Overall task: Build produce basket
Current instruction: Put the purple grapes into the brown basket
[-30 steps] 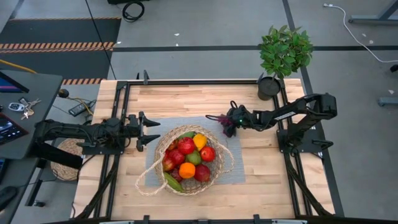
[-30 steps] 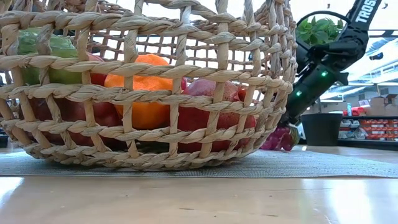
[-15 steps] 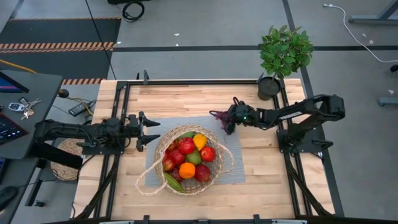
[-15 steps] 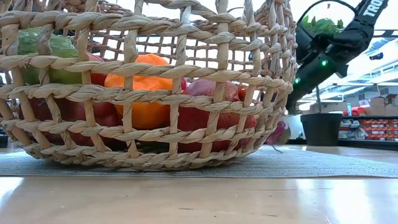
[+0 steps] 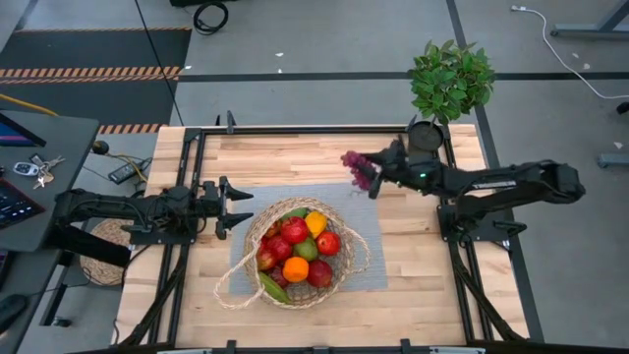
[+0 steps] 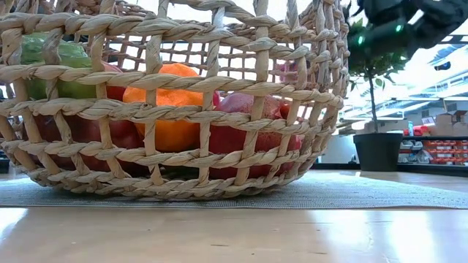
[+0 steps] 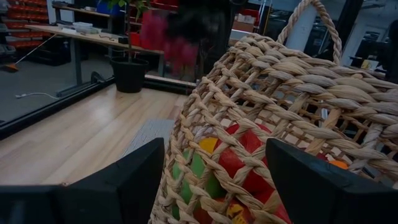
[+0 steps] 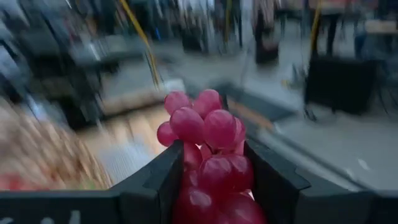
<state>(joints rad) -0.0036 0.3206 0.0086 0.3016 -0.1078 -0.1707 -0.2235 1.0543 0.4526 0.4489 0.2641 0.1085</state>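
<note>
The tan wicker basket (image 5: 300, 251) stands on a grey mat (image 5: 369, 267) at the table's middle. It holds several pieces of produce: red apples, an orange (image 6: 170, 109), green fruit and a yellow one. My right gripper (image 5: 368, 174) hangs above the table beyond the basket's far right rim, shut on a bunch of purple grapes (image 5: 355, 165). My left gripper (image 5: 239, 206) waits open and level just left of the basket (image 7: 280, 118), which fills its wrist view. My right gripper pinches the grape bunch between its two fingers (image 8: 166, 182), on the bunch's two sides (image 8: 211, 174). The fingers reach nearly level from the table's right. The bunch's free end (image 8: 200, 118) sticks out past the fingertips, and the grapes are lifted clear of the table.
A potted green plant (image 5: 447, 84) stands at the table's far right corner, just behind my right arm. Thin wicker handles loop out from the basket at its near left (image 5: 228, 287) and right (image 5: 362, 251). Bare wood lies along the far and near edges.
My right gripper has risen with the purple grapes, tipping from a downward slant to nearly level. The grapes, which lay on the table beside the basket, now hang clear above it, a little nearer the far edge.
</note>
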